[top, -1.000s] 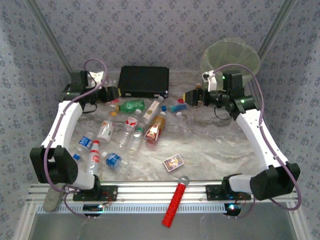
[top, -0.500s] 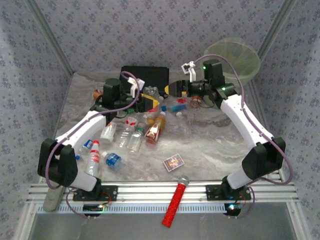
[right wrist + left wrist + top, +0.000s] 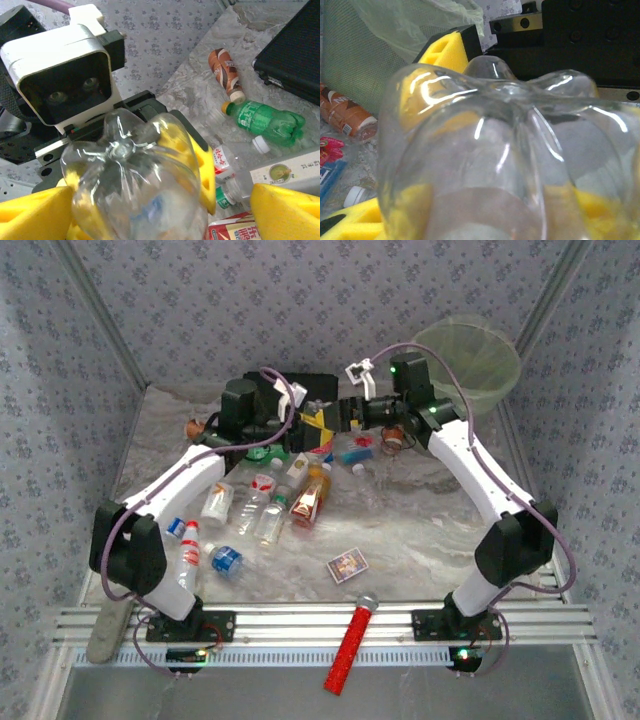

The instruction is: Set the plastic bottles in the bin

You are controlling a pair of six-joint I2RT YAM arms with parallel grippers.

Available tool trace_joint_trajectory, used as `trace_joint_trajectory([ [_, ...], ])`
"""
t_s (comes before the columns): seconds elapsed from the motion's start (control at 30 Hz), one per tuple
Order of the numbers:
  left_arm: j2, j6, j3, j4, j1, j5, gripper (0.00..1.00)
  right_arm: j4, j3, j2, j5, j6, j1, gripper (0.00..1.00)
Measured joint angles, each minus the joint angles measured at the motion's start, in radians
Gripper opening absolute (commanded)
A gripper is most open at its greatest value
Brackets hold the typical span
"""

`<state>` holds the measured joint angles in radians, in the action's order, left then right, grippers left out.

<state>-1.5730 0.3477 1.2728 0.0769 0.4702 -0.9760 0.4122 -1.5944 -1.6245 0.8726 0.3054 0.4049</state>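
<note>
Overhead, grip hidden; right wrist shows left pincer clamping clear bottle, right pincer gaping.

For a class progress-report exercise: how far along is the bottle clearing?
Done: no bottle shows in the bin. In hand: the left fingers grip a clear bottle; the open right fingers flank it, seemingly a handover. Remaining: many bottles lie on the table.
</note>
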Motion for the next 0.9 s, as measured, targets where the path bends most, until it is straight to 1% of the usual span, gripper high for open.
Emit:
trace_joint_trajectory([
  [0.1, -0.008, -0.014, 0.01, -0.02, 0.015, 0.0, 0.54, -0.002, -0.013, -0.023, 0.012, -0.002, 0.008, 0.83],
  [0.3, -0.037, -0.037, 0.044, -0.063, 0.029, 0.005, 0.58, -0.001, -0.021, -0.034, 0.037, -0.003, 0.011, 0.62],
  [0.37, -0.039, -0.04, 0.053, -0.074, 0.029, 0.011, 0.62, -0.002, -0.021, -0.034, 0.038, -0.009, 0.008, 0.58],
  [0.4, -0.039, -0.042, 0.055, -0.077, 0.029, 0.015, 0.65, -0.002, -0.021, -0.034, 0.04, -0.01, 0.007, 0.57],
  [0.47, -0.039, -0.044, 0.058, -0.08, 0.03, 0.019, 0.73, -0.002, -0.021, -0.033, 0.04, -0.01, 0.002, 0.57],
  [0.53, -0.039, -0.053, 0.062, -0.081, 0.032, 0.027, 0.89, 0.003, -0.021, -0.032, 0.025, -0.01, -0.002, 0.55],
  [0.6, -0.039, -0.062, 0.066, -0.081, 0.037, 0.033, 0.99, 0.02, -0.022, -0.03, 0.002, -0.015, -0.013, 0.55],
  [0.67, -0.036, -0.071, 0.068, -0.091, 0.037, 0.047, 1.0, 0.043, -0.026, -0.022, -0.031, -0.026, -0.033, 0.55],
  [0.77, -0.016, -0.103, 0.068, -0.149, 0.041, 0.079, 1.0, 0.097, -0.053, 0.001, -0.097, -0.05, -0.085, 0.54],
  [0.9, 0.05, -0.142, 0.061, -0.249, 0.039, 0.159, 1.0, 0.171, -0.141, 0.038, -0.215, -0.086, -0.17, 0.54],
])
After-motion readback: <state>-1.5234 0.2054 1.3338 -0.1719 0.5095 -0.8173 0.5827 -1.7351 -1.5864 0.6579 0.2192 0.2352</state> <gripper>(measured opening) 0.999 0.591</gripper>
